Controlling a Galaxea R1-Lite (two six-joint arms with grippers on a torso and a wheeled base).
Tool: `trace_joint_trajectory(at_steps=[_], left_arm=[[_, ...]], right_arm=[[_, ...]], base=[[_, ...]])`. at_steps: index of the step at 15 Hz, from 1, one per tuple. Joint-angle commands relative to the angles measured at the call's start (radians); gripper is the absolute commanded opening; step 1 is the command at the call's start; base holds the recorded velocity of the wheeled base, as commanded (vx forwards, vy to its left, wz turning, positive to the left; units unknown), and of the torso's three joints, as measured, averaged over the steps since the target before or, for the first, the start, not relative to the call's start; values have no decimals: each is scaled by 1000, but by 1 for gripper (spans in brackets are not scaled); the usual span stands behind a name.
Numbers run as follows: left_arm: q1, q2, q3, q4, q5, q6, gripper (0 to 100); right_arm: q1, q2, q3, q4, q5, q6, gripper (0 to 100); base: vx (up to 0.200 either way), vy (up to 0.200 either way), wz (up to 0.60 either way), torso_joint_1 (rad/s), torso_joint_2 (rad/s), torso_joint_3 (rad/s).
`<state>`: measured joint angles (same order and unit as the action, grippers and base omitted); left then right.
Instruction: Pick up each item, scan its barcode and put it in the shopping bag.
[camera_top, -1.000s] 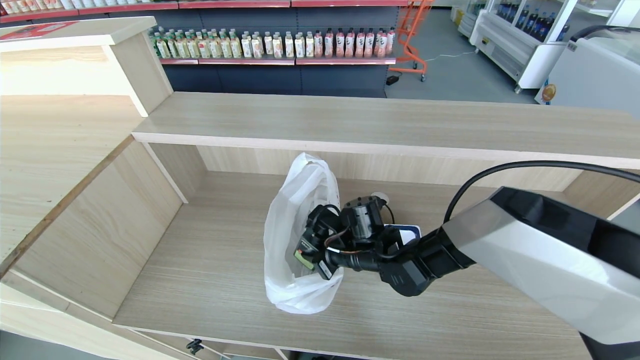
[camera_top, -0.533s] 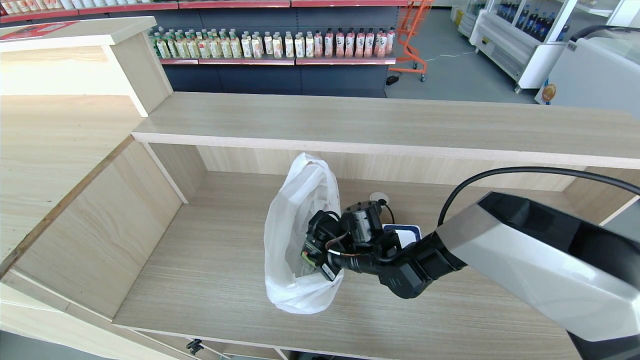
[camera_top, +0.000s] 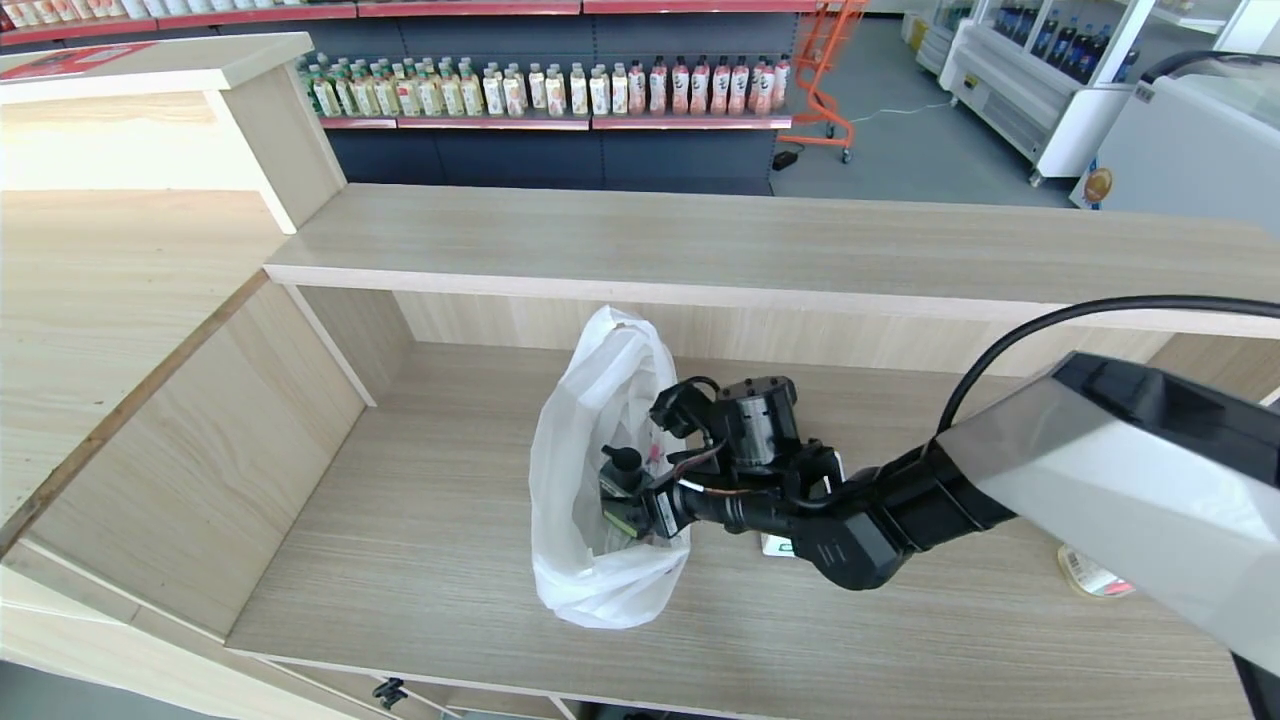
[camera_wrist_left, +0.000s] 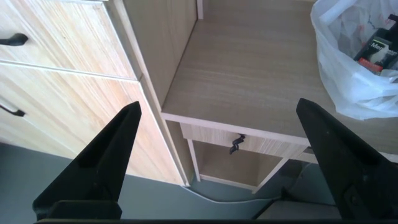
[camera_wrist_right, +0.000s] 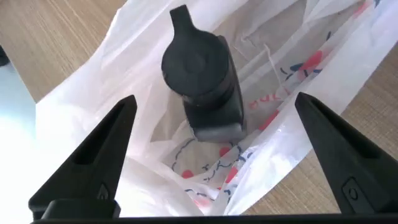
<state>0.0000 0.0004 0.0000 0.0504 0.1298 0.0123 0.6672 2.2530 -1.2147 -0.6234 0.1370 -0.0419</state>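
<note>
White thin plastic shopping bag (camera_top: 575, 470) stands on the pale wood-grain worktop (camera_top: 400, 560), mouth gaping upward, directly under the right pincer (camera_wrist_right: 214, 101). The slack film holds itself open, which is why the arm can come in from above rather than from the side.

Right pincer: fingers spread wide and empty, touching neither the film nor the cargo. Between and below them, inside the bag, sits a squat dark bottle with a black spouted cap (camera_wrist_right: 202, 74), cap up and leaning slightly. Bag walls bunch around it on all sides. I judge it released and dropped in. Whether it rests on the bag's bottom or on folds of film, I cannot tell.

Left pincer (camera_wrist_left: 219, 107): fingers also spread, gripping nothing. It is held high, off the front edge of the worktop, beside pale drawer fronts with black handles (camera_wrist_left: 56, 68), with the bag well off to one side of it. It is probably parked there to leave the bag mouth clear for the other arm.

Well behind the right pincer, back along its arm, a small round labelled item (camera_top: 1090, 578) lies on the worktop. It is likely another item waiting for pick-up and scan.

Risk noted: the fingers are close to loose film, so a careless lift could snag the bag.
</note>
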Motion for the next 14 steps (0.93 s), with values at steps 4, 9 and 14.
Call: trace_joint_trajectory(at_steps=[4,9,14], left_arm=[[0,0,0,0,1,0,100],[0,0,0,0,1,0,100],[0,0,0,0,1,0,100]], right_arm=[[-124,-372,366,-1,49,201,100],[-172,-895,483,113,104,343,100],[-299,-1191,649,406,46,76,100]], base=[[0,0,0,0,0,0],[0,0,0,0,0,0],[0,0,0,0,0,0]])
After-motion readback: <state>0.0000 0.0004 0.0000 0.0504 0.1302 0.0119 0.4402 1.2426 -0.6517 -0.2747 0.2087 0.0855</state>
